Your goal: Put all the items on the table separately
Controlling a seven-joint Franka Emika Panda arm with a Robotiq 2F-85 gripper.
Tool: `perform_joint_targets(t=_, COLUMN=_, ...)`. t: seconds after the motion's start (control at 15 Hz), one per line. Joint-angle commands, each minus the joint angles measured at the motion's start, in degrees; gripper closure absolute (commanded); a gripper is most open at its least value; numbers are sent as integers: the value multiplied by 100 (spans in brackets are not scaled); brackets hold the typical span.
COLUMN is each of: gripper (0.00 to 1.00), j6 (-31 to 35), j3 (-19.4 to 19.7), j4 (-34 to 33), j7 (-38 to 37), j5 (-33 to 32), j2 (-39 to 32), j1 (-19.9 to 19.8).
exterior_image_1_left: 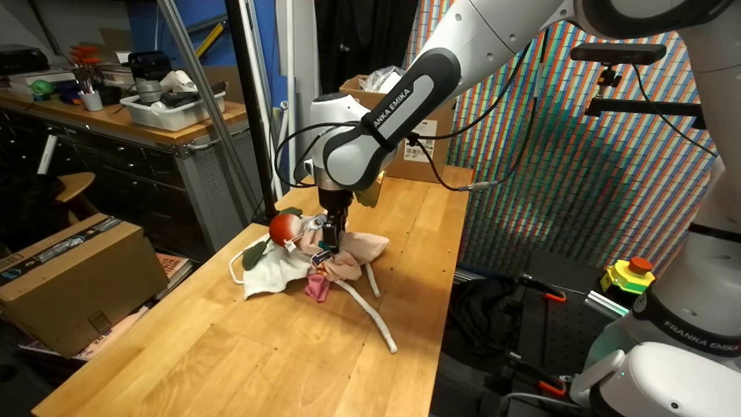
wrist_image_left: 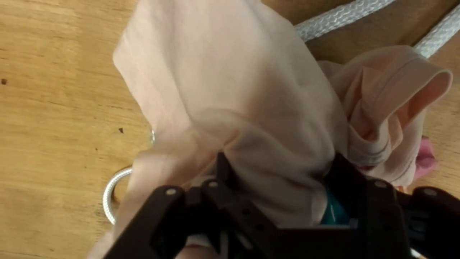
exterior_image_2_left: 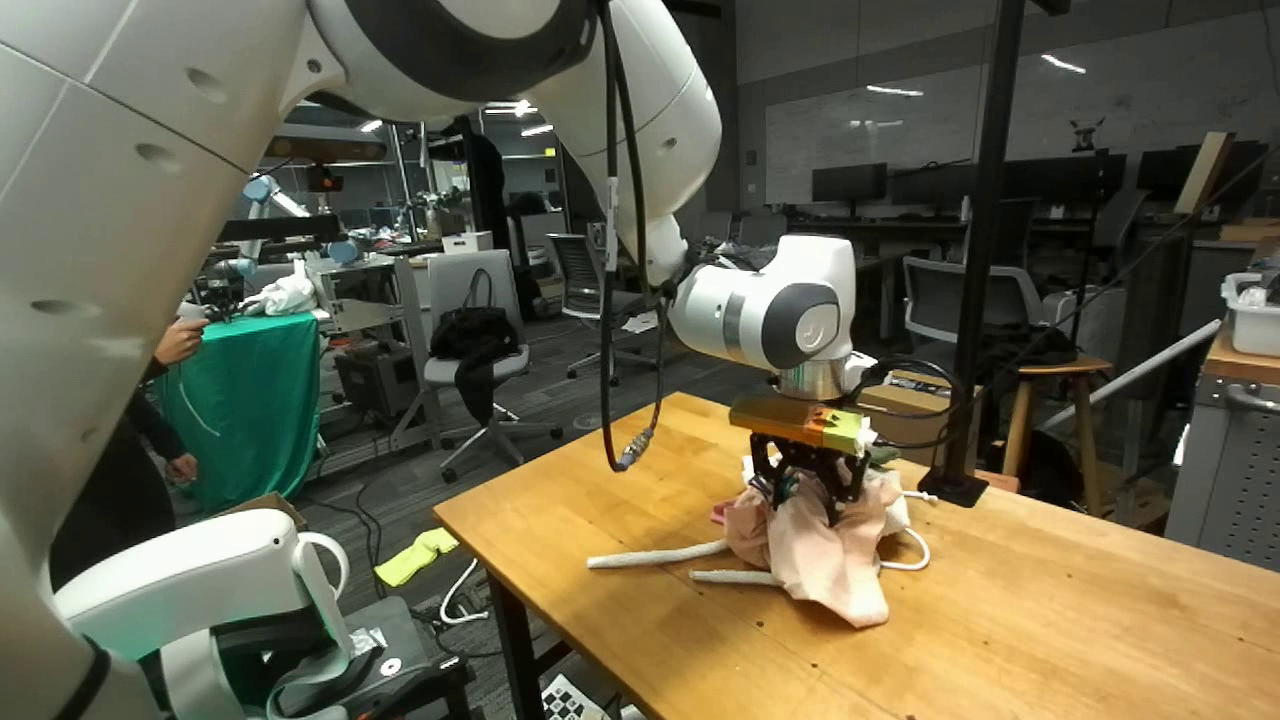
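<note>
A heap of items lies on the wooden table [exterior_image_1_left: 231,359]. On top is a pink cloth [wrist_image_left: 230,72], bunched between the fingers of my gripper [wrist_image_left: 279,155]; these stand well apart, reaching down into its folds. A shiny teal thing [wrist_image_left: 334,210] shows beside the finger at right. In an exterior view, a red-orange ball [exterior_image_1_left: 285,229], a white cloth [exterior_image_1_left: 275,269] and dark green cloth [exterior_image_1_left: 255,256] lie beside the gripper. A deeper pink piece [exterior_image_1_left: 317,286] pokes out in front. White cord ends [exterior_image_2_left: 660,555] stick out, and a thin cord loops [exterior_image_2_left: 918,548] opposite. The heap's underside is hidden.
A brown cardboard box with a white label [exterior_image_1_left: 421,152] stands at the table's far end. A black upright post [exterior_image_2_left: 985,300] rises at the table edge close to the heap. Another cardboard box [exterior_image_1_left: 81,284] sits lower, off the table's side.
</note>
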State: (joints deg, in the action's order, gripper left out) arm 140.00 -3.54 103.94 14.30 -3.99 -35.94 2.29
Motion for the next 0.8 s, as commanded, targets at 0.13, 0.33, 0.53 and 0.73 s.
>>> perform_joint_targets(t=0.13, gripper=75, j6=-20, j3=25, j4=-74, j7=-88, j5=-97, j2=-29, j1=-11)
perform_joint_targets(t=0.33, gripper=97, j6=-76, j3=88, j4=-62, j7=-172, j5=-126, j2=17, j1=11)
perform_joint_targets(t=0.53, gripper=94, j6=-38, j3=236, j4=-11, j7=-400, j5=-208, j2=130, j1=40)
perform_joint_targets(t=0.73, gripper=95, j6=43, j3=454, j4=27, j7=-759, j5=-365, j2=249, j1=73)
